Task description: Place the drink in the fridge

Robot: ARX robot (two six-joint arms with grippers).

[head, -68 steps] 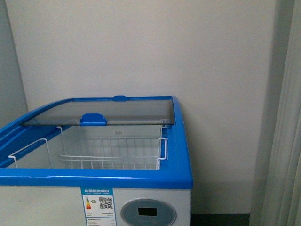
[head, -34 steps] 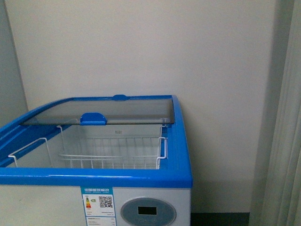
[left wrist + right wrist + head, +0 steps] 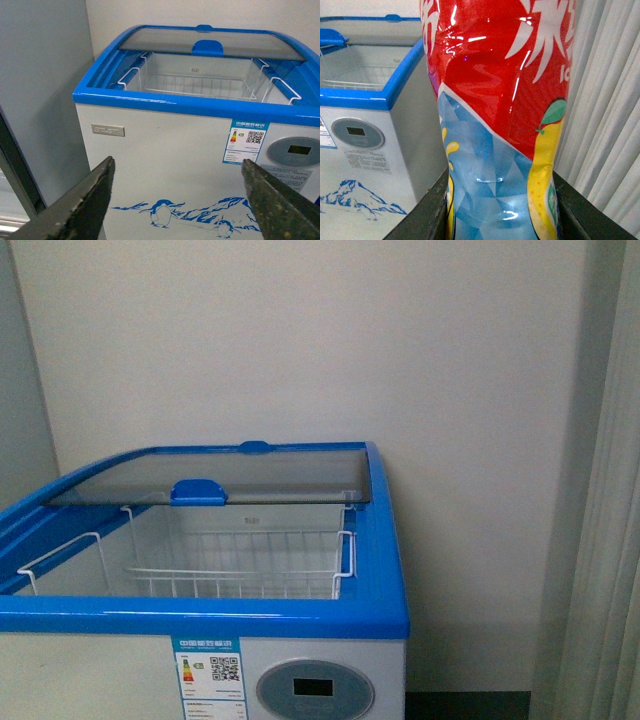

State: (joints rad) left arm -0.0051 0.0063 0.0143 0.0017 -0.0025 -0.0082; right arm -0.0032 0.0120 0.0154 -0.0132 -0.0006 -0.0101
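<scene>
Hugging the drink (image 3: 500, 115) round its middle, right of the open fridge (image 3: 200, 618) and nearer, the right claw (image 3: 502, 220) is closed on what looks light, slick and squashy, while the left claw (image 3: 177, 200) gapes wide and empty.

A plain cream wall (image 3: 300, 340) fills the background. A pale pleated curtain (image 3: 600, 540) hangs at its right side, above a dark strip of floor (image 3: 465, 707). A grey panel (image 3: 45, 90) stands at the left.
</scene>
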